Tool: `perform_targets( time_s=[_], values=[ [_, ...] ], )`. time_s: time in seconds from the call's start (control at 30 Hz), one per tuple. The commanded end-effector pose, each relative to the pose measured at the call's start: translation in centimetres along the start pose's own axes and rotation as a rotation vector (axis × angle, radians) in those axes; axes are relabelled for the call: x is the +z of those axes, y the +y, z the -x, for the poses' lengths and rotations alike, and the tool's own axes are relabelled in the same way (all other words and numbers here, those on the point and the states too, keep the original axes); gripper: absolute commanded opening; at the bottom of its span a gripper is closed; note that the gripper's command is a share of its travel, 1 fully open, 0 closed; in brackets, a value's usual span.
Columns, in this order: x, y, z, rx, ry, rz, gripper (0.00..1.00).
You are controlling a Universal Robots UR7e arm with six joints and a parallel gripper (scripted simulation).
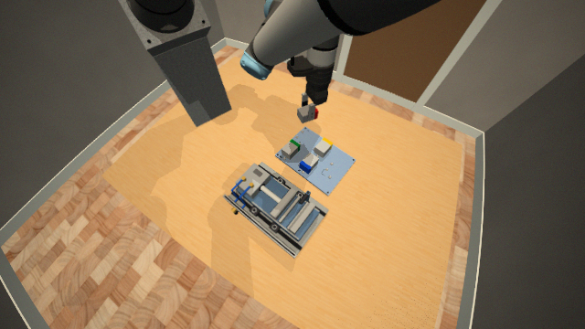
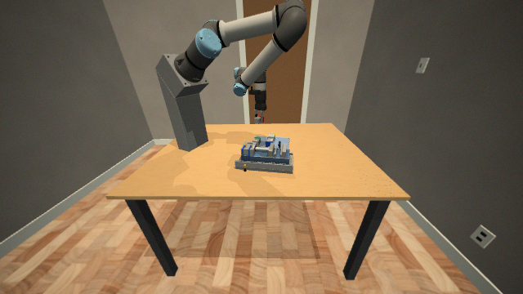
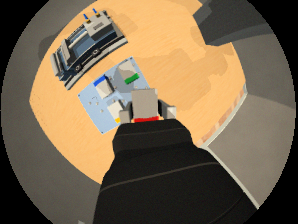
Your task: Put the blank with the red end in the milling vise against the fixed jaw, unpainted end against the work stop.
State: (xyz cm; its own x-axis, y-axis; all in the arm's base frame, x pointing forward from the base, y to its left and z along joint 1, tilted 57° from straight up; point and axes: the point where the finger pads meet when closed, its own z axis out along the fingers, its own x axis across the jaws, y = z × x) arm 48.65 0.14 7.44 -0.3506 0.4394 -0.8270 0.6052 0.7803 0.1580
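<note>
High above the tabletop [image 1: 411, 192], at 12 o'clock from the plate [image 1: 340, 171], the hand [image 1: 309, 111] grips the red-ended block [image 1: 305, 113]; probably rigid, heavy, smooth-sided.

- The grey milling vise [image 1: 274, 207] on the wooden table [image 1: 388, 219] serves as the landmark; its slot between the two end blocks lies open from above, with two low pale bars across it
- Inside that slot a short dark work stop rod [image 1: 305, 197] stands at the side nearest the plate
- Blue hoses [image 1: 239, 192] crowd the vise's hose end
- Just beside the vise lies a light blue flat plate [image 1: 340, 171], carrying green-ended [image 1: 291, 148], yellow-ended [image 1: 323, 146] and blue-ended [image 1: 309, 163] grey blanks
- The black gripper [image 1: 310, 109], closed on the red-ended grey blank [image 1: 307, 112], hangs high beyond the plate, well apart from the vise
- The grey arm pedestal [image 1: 192, 68] rises well away from the vise's hose end
</note>
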Motion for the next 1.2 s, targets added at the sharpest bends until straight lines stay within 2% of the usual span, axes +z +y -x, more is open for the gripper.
perform_targets(
  time_s=[0.0, 0.13, 0.3, 0.7, 0.87, 1.17],
  values=[
    [-0.04, 0.02, 0.02, 0.023, 0.001, -0.001, 0.0],
    [-0.04, 0.02, 0.02, 0.023, 0.001, -0.001, 0.0],
    [-0.06, 0.02, 0.02, 0.248, 0.0, -0.001, 0.0],
    [-0.06, 0.02, 0.02, 0.248, 0.0, -0.001, 0.0],
    [-0.07, 0.02, 0.02, 0.472, 0.0, -0.002, 0.0],
    [-0.07, 0.02, 0.02, 0.472, 0.0, -0.002, 0.0]
  ],
)
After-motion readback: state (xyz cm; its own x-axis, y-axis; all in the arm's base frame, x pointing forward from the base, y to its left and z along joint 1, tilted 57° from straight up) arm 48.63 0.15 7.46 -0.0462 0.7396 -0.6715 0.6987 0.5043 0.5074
